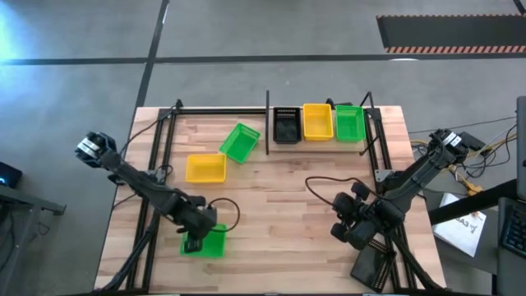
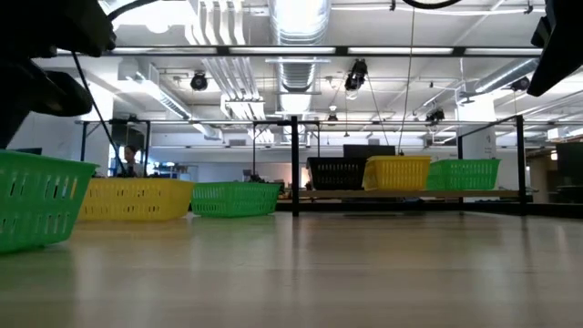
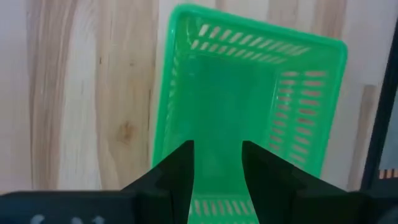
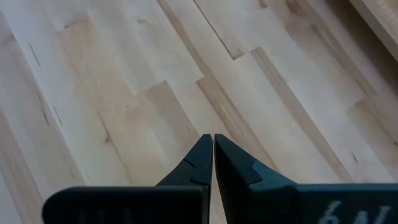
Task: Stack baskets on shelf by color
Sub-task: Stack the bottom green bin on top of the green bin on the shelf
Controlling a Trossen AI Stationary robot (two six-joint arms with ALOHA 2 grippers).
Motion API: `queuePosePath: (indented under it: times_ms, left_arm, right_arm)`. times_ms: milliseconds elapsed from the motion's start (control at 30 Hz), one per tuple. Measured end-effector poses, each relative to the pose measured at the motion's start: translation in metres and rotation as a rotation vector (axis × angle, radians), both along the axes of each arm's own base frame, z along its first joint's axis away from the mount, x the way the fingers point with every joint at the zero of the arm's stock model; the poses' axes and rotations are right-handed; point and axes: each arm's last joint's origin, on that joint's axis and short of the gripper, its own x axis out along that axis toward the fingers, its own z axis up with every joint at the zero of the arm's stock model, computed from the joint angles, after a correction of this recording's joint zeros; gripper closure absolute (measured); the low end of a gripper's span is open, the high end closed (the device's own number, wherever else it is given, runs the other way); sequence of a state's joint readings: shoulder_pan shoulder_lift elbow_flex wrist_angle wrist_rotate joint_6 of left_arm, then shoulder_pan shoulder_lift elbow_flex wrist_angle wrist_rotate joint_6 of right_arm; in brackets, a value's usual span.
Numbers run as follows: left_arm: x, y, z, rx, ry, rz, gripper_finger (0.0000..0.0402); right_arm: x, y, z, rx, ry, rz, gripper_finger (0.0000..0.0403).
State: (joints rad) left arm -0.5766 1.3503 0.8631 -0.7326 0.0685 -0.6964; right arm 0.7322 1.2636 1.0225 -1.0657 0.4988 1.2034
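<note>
Basket in hand's reach: a green basket [image 1: 209, 243] is seen at about 7 o'clock on the table [image 1: 279, 214], near the front edge, open side up.
Left claw: the left gripper [image 3: 216, 163] is poised directly over this basket, fingers parted to a narrow gap, nothing held between them; the basket's floor shows through the gap.
Handling: the basket is judged light and thin-walled, with mesh sides that would flex if squeezed hard; smooth plastic may slip. A hold on one rim wall, one finger inside and one outside, is judged best.
Other loose baskets: a yellow basket [image 1: 205, 168] lies at about 10 o'clock, and a second green basket [image 1: 239, 142] is set askew just beside it, toward 11 o'clock.
Shelf: the shelf [image 1: 325, 145] runs along the far edge at about 1 o'clock; on it a black basket [image 1: 286, 126], a yellow one [image 1: 317, 121] and a green one [image 1: 349, 122] stand side by side.
Progress: the near green basket is judged not yet lifted; its place would be on the shelf's green one.
Right claw: the right gripper [image 4: 213, 163] waits at about 5 o'clock above bare wood, fingers pressed together, empty.
</note>
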Motion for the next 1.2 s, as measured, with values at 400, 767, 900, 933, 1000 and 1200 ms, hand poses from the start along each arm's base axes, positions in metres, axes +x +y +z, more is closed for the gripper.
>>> queuePosePath:
  times_ms: [400, 767, 900, 933, 1000, 1200]
  left_arm:
    - [0.015, 0.002, 0.009, 0.28, -0.055, 0.002, 0.0284]
    - [0.009, 0.018, -0.029, 0.134, 0.104, 0.017, 0.0284]
    - [0.011, 0.017, -0.028, 0.101, 0.099, 0.014, 0.0285]
    - [0.011, 0.016, -0.029, 0.081, 0.095, 0.011, 0.0287]
    - [0.012, 0.016, -0.033, 0.037, 0.092, 0.003, 0.03]
    - [0.017, 0.025, -0.04, -0.041, 0.146, 0.125, 0.0385]
  right_arm:
    - [0.0, 0.0, 0.0, -0.001, 0.001, 0.0, 0.0394]
    - [-0.001, -0.001, 0.002, 0.007, -0.004, 0.0, 0.0394]
    - [-0.003, -0.003, 0.007, 0.02, -0.019, 0.001, 0.0394]
    - [-0.004, -0.003, 0.008, 0.023, -0.023, 0.001, 0.0394]
    - [-0.005, -0.004, 0.01, 0.029, -0.031, 0.001, 0.0394]
    - [-0.008, -0.008, 0.017, 0.08, -0.071, -0.059, 0.0394]
